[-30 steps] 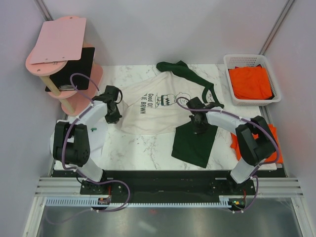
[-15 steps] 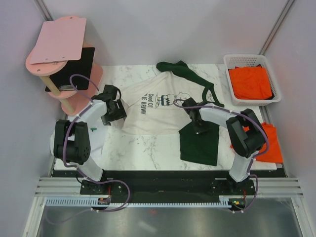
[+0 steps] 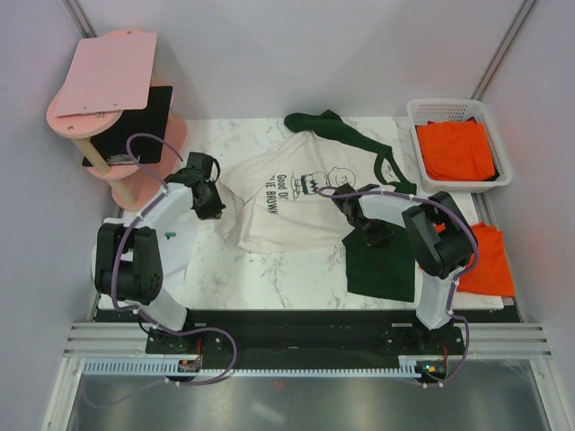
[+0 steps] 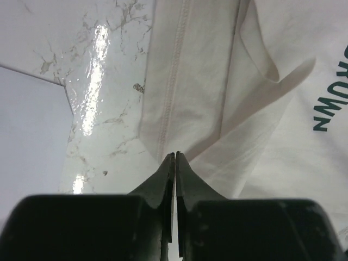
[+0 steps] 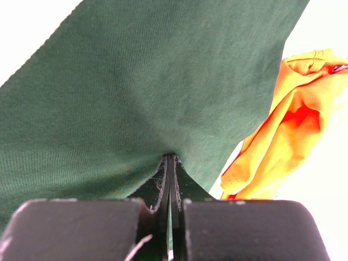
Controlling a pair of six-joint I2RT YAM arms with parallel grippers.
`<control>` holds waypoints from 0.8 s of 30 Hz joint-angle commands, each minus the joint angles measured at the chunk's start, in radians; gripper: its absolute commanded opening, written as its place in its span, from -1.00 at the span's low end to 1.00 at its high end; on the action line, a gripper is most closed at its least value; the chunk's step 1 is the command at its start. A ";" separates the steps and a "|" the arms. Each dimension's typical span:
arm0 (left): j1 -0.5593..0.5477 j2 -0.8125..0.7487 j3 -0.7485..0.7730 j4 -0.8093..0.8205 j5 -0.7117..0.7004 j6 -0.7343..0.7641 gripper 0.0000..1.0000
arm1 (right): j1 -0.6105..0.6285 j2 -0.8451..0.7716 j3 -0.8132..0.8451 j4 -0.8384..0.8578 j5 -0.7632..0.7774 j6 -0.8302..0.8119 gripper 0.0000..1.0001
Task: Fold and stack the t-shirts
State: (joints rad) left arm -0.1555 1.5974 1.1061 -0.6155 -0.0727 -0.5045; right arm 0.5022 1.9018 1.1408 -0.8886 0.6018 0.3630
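Charlie Brown t-shirt (image 3: 292, 215) lies spread, print up, left of the white plastic basket (image 3: 446, 103). On the side away from the basket, the left gripper (image 4: 175, 155) has its jaws pressed together on the cream hem. Nearer the basket, the right gripper (image 5: 170, 156) is clamped on the dark green sleeve (image 5: 136, 81). To fold cleanly, I judge both should lift only slightly, keep the cloth taut, and carry the sleeve over the body without snagging the orange shirt (image 5: 283, 125) nearby.

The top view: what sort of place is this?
Probably a robot training booth: plain white panels wall in a marble-look table, two arms are bolted to a metal frame, and a cream t-shirt lies beside a basket of orange ones.
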 commanded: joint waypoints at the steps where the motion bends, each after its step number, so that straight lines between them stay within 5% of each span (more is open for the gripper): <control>1: -0.009 0.074 0.017 0.011 0.005 0.009 -0.96 | -0.007 0.019 0.011 0.005 -0.010 0.016 -1.00; 12: -0.016 0.289 0.165 -0.039 -0.039 0.008 -0.96 | -0.007 0.005 0.005 0.013 -0.013 -0.004 -1.00; 24: 0.011 0.496 0.423 -0.254 -0.257 -0.014 -0.96 | -0.057 -0.012 -0.007 0.011 0.010 -0.032 -1.00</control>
State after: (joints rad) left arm -0.1692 2.0190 1.4452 -0.7822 -0.1982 -0.5003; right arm 0.4725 1.9015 1.1408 -0.8867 0.6006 0.3428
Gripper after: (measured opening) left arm 0.026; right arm 0.004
